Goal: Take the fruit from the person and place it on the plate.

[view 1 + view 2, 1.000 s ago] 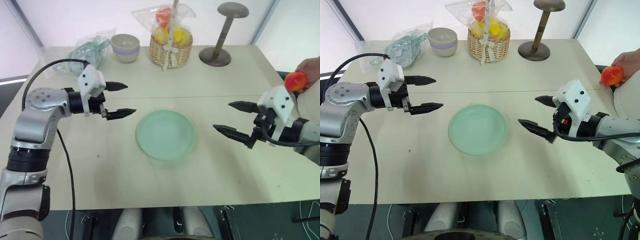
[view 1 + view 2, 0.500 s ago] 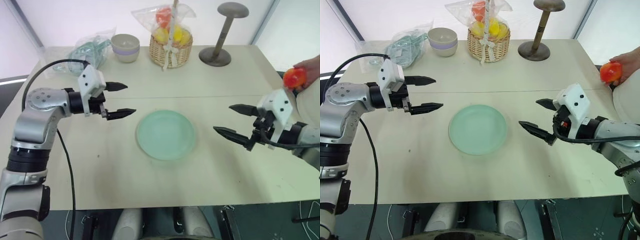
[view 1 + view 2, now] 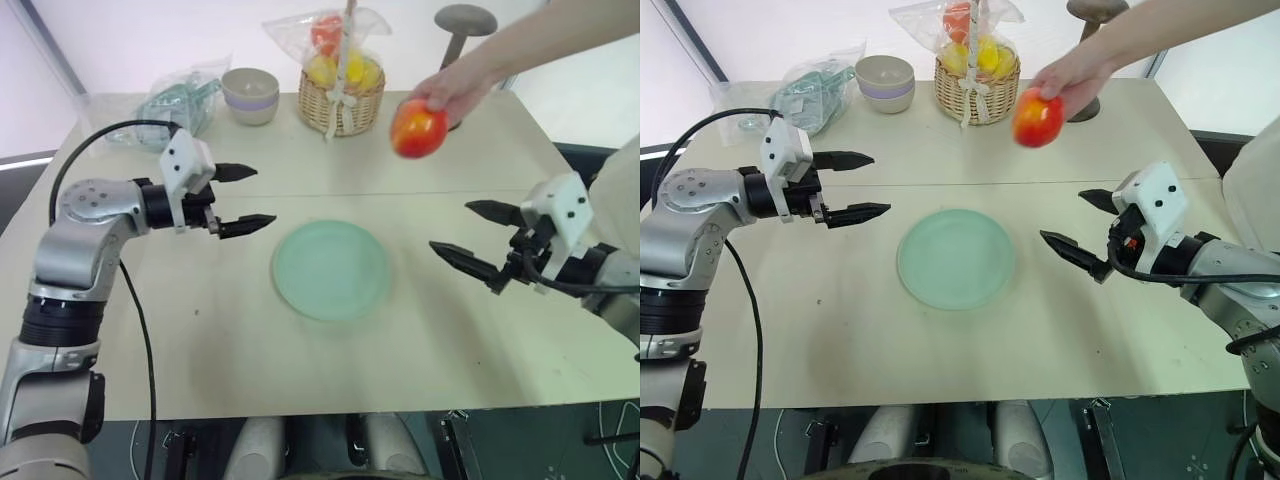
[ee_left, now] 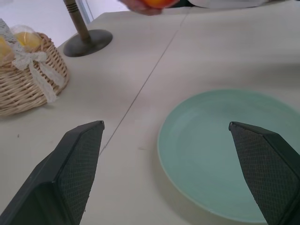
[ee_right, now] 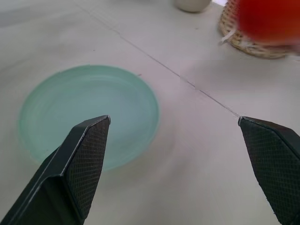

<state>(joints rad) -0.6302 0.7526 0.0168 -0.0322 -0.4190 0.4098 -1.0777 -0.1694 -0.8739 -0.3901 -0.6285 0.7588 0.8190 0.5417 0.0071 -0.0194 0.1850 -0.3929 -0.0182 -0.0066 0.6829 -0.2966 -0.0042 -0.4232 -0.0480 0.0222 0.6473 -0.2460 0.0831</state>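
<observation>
A person's hand [image 3: 452,84] reaches in from the far right and holds the red-orange fruit [image 3: 419,130] in the air over the table, beyond the plate's right side. The pale mint-green plate [image 3: 331,269] lies flat at the table's middle and carries nothing. My right gripper [image 3: 478,237] hovers open to the right of the plate, below and to the right of the fruit, pointing toward the plate. My left gripper [image 3: 248,198] hovers open to the left of the plate. The fruit [image 5: 268,21] looms blurred in the right wrist view.
At the back of the table stand a wicker basket [image 3: 342,97] of wrapped fruit, a small white-and-lilac bowl [image 3: 250,96], a crumpled plastic bag [image 3: 184,98] and a dark stand with a round base [image 3: 432,108]. A seam [image 3: 400,193] runs across the tabletop.
The person's arm has swung in from the right edge, carrying the fruit leftward to a spot above the table near the basket. Both grippers have stayed about where they were, still open.
</observation>
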